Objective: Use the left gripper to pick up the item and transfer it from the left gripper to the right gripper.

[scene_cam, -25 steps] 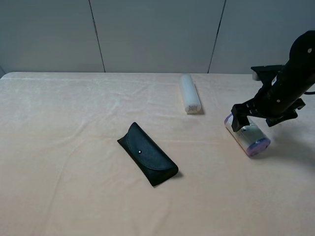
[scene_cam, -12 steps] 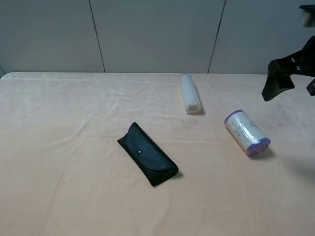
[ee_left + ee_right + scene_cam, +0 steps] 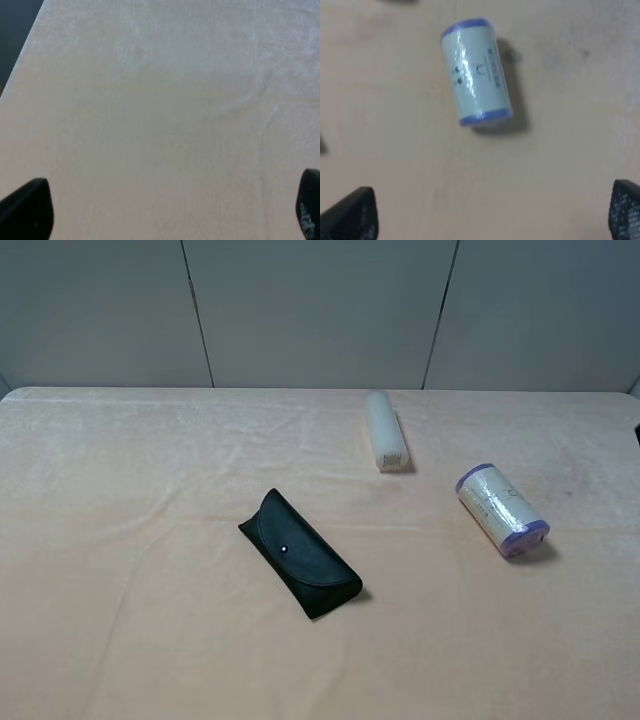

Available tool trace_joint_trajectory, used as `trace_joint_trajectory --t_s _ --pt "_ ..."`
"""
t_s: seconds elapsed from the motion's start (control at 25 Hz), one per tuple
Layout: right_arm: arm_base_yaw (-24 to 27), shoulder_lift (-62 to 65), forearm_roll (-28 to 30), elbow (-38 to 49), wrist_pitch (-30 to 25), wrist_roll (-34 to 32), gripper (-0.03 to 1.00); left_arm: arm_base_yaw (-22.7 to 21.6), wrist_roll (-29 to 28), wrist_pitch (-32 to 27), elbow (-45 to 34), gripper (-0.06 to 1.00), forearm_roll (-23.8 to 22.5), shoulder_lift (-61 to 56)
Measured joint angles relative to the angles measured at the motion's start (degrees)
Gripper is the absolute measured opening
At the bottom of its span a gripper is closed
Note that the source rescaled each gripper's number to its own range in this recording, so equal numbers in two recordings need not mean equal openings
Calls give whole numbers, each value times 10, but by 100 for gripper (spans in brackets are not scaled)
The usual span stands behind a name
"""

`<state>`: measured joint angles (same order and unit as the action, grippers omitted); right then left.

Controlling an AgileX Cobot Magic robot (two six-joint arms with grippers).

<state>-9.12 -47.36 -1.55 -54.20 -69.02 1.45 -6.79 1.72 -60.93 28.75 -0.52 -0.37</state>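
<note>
The item [image 3: 502,510], a short cream-white roll with purple ends, lies on its side on the right of the table. It also shows in the right wrist view [image 3: 476,71], lying free on the cloth. The right gripper [image 3: 492,215] is open and empty, its two black fingertips [image 3: 350,215] far apart, well clear of the roll. The left gripper [image 3: 170,210] is open and empty over bare cloth; only its fingertips [image 3: 27,207] show. Neither arm shows in the exterior high view.
A black glasses case [image 3: 300,553] lies near the table's middle. A long translucent white tube [image 3: 385,430] lies farther back. The peach cloth-covered table [image 3: 120,540] ends at a grey panelled wall behind.
The right arm has let go of the roll, lifted up and to the right, and left the exterior high view. The roll lies where it was.
</note>
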Motion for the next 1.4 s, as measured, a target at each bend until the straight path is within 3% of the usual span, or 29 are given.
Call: trace_joint_trajectory --t_s 0.32,0.68,1.4 --pt "0 249 0 146 -4 -3 100 0 0 0 0 92 0 0" --pt "0 438 -20 216 82 -4 100 0 0 0 0 92 0 0" --pt "0 477 -23 257 98 -2 100 0 0 0 0 92 0 0"
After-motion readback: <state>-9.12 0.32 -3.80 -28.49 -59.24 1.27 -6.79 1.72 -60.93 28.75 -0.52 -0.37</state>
